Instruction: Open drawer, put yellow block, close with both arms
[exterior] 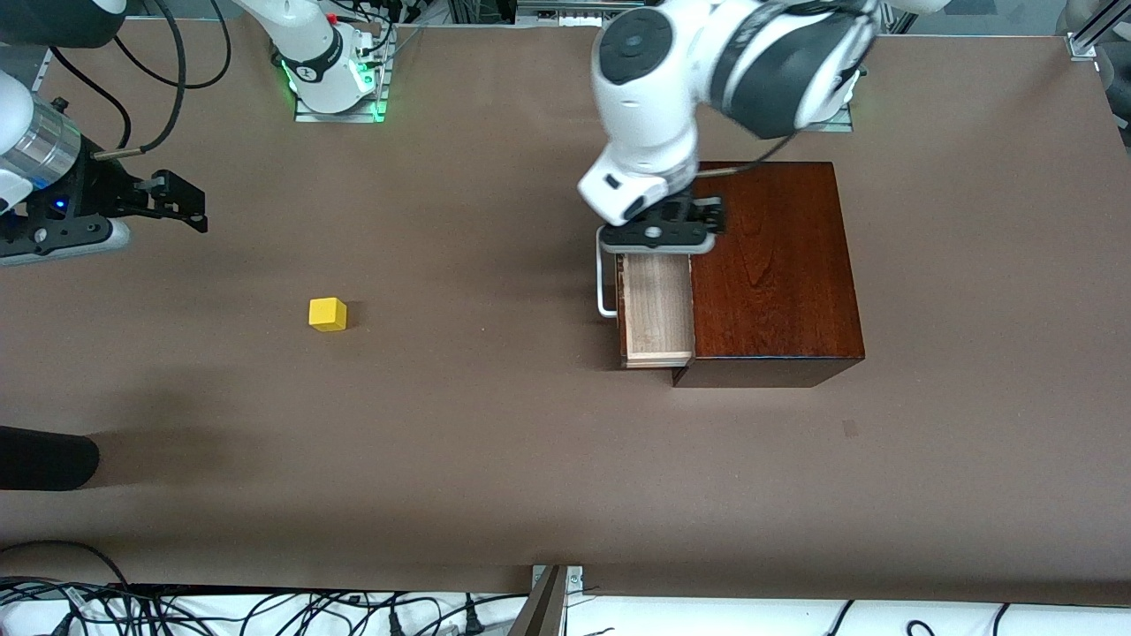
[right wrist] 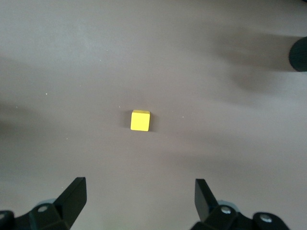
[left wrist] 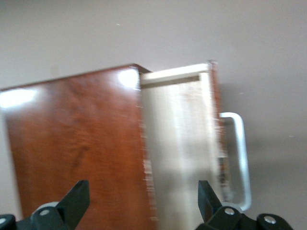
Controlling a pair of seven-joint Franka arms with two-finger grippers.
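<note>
Front view, glossy mahogany box, pale wood drawer ajar; left fingers released above, right fingers released over yellow block

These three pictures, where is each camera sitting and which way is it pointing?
Front view: high across the table, facing both arms; it shows the yellow block, the wooden box with its drawer part open, the left end effector over it, the right end effector waiting open.
Left wrist view: looks down past its open fingers onto box and drawer.
Right wrist view: looks down past open fingers at the block.
Shared: front and right wrist both show the block; front and left wrist, the drawer.
</note>
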